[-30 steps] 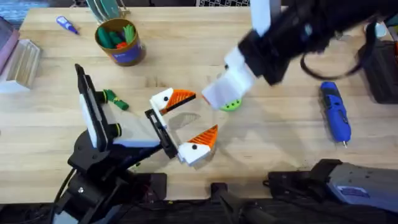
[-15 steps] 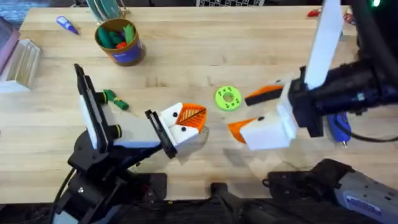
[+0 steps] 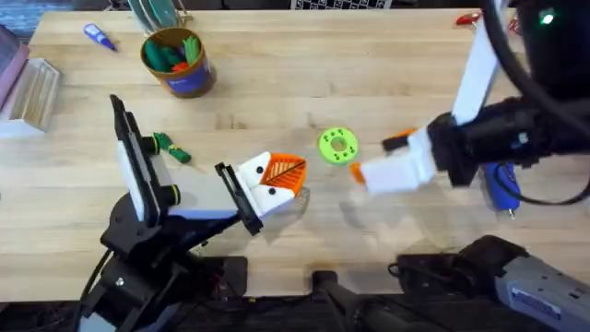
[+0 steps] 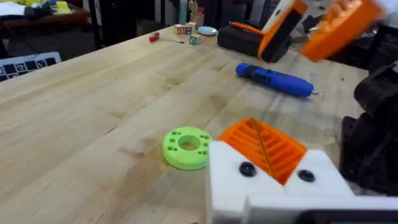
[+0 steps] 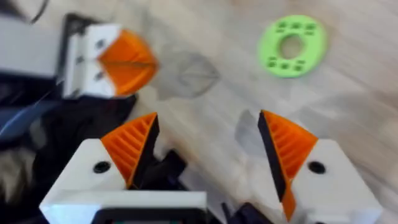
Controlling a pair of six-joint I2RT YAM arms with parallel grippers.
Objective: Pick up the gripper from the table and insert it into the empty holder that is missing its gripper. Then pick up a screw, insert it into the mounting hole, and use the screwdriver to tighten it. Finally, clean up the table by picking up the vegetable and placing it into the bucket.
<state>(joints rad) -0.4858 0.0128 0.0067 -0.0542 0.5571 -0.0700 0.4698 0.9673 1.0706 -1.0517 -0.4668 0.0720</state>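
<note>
My left gripper (image 3: 287,174) lies low over the table's middle, its two orange ribbed pads pressed together, shut on nothing; in the left wrist view (image 4: 264,148) each white holder block shows a dark round spot. Right of it my right gripper (image 3: 374,157) hovers open and empty, with both orange pads (image 5: 132,148) on their white blocks in the right wrist view (image 5: 208,155). No loose orange gripper is in view on the table. The blue screwdriver (image 3: 501,187) (image 4: 273,79) lies at the right, partly under the right arm. The dark-green vegetable (image 3: 171,148) lies left of centre. The bucket (image 3: 178,61) stands at the back left.
A bright green disc (image 3: 337,146) (image 4: 186,147) (image 5: 291,45) lies between the two grippers. A small blue pen (image 3: 99,37) and a clear box (image 3: 32,92) are at the far left. A red-handled tool (image 3: 467,17) lies at the back right. The bucket holds green and orange pieces.
My left gripper went from open to shut. The right arm swung from over the green disc to the right, uncovering the disc, and came down a little.
</note>
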